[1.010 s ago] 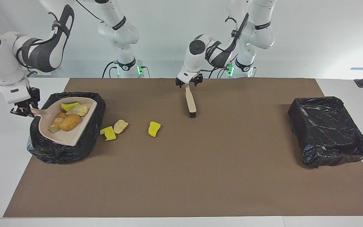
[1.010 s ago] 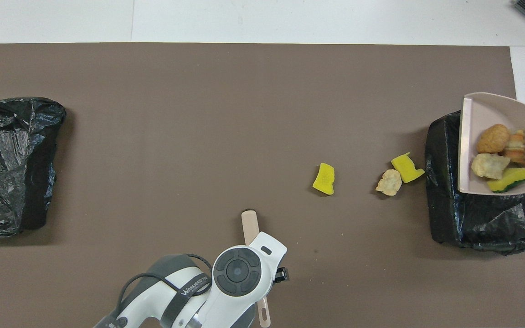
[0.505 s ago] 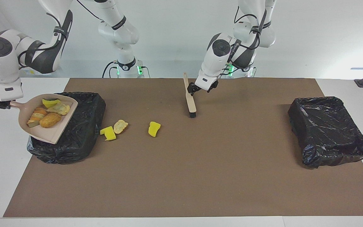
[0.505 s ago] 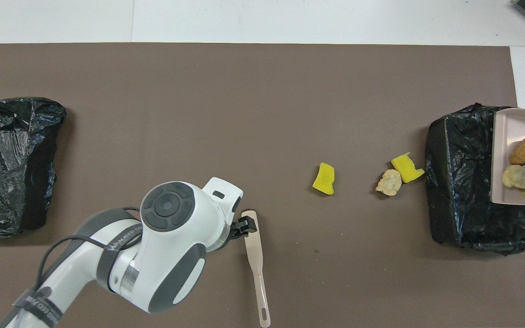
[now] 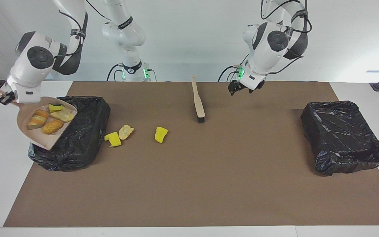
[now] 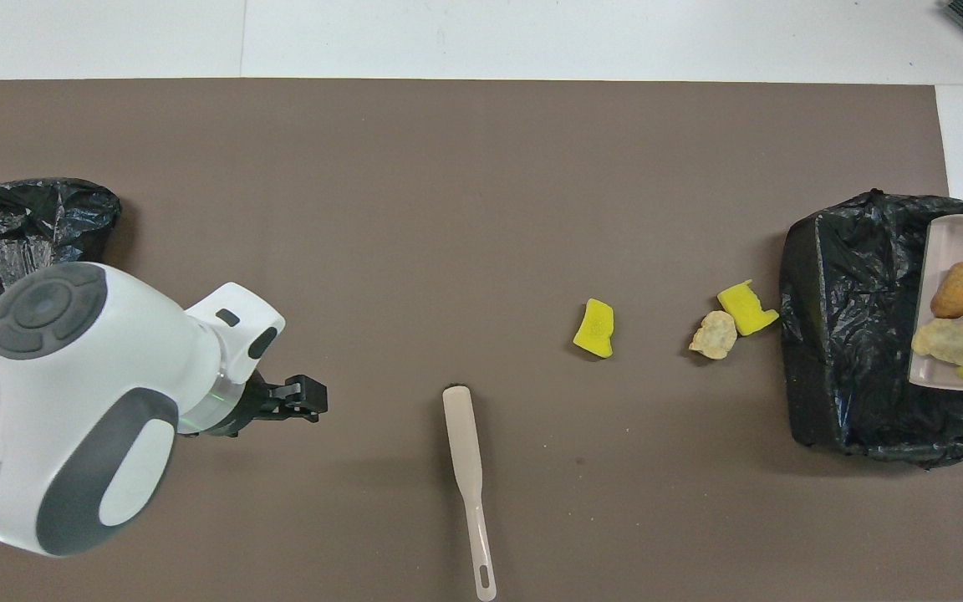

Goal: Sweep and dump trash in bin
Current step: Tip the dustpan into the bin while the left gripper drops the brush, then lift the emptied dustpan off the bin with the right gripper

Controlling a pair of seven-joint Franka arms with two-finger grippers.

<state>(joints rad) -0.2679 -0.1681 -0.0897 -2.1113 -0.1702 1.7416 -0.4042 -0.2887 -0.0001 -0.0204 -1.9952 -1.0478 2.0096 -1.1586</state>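
Observation:
My right gripper (image 5: 6,97) is shut on the handle of the beige dustpan (image 5: 45,140), held tilted in the air over the end rim of the black-lined bin (image 5: 87,102). Several trash pieces (image 5: 52,126) lie in the pan: pastries and a green-backed sponge. On the mat beside the bin lie a yellow sponge chunk (image 5: 113,139), a pale pastry (image 5: 125,131) and another yellow sponge (image 5: 161,135). The brush (image 5: 198,103) lies loose on the mat. My left gripper (image 5: 241,89) hangs open and empty over the mat, off to the side of the brush.
A second black-lined bin (image 5: 341,135) stands at the left arm's end of the mat. In the overhead view the brush (image 6: 466,456) lies near the robots' edge, and the dustpan (image 6: 950,251) overlaps the bin (image 6: 849,276).
My left gripper left the brush handle, rose and swung toward the left arm's end. My right arm drew the loaded dustpan back from over the bin's middle to its end rim.

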